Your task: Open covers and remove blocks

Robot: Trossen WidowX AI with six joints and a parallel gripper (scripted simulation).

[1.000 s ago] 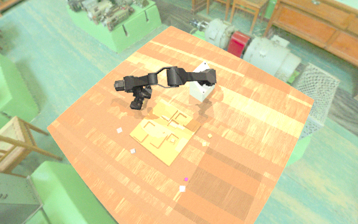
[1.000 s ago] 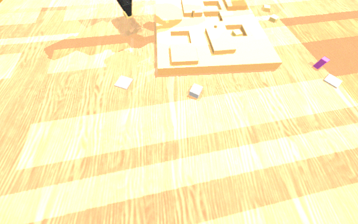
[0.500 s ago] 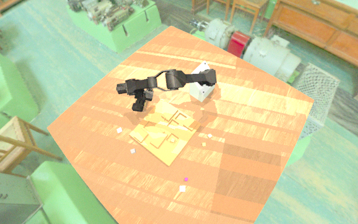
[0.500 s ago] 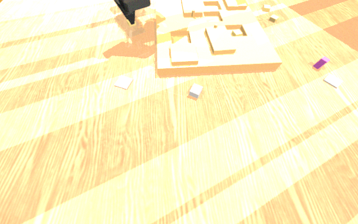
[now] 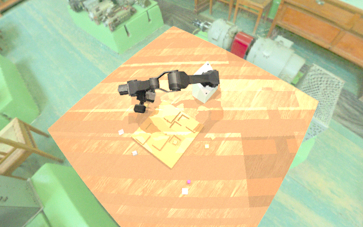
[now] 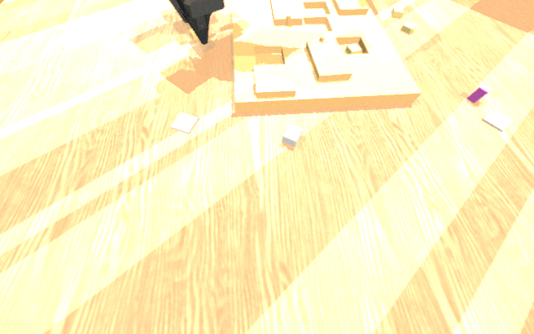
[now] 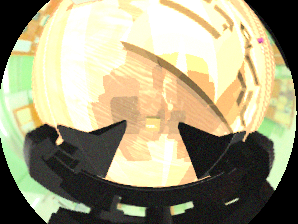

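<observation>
Your gripper (image 5: 139,108) (image 6: 203,41) (image 7: 152,122) is released, its dark, tapering fingers spread low over the wood-grained table (image 5: 222,197) (image 6: 219,248) (image 7: 90,65), with a small yellowish block (image 7: 153,123) between the tips in the wrist view, beside the pale, square-edged puzzle board (image 5: 171,158) (image 6: 377,78) (image 7: 200,55). You appear well along: the slab-like near cover (image 6: 274,77) and middle cover (image 6: 331,62) sit off their square wells, and small pieces lie outside the board. Still, a raised square piece (image 5: 175,142) (image 6: 354,48) shows inside one well; if it's a block, you have that left to lift. You can't confirm the far wells.
</observation>
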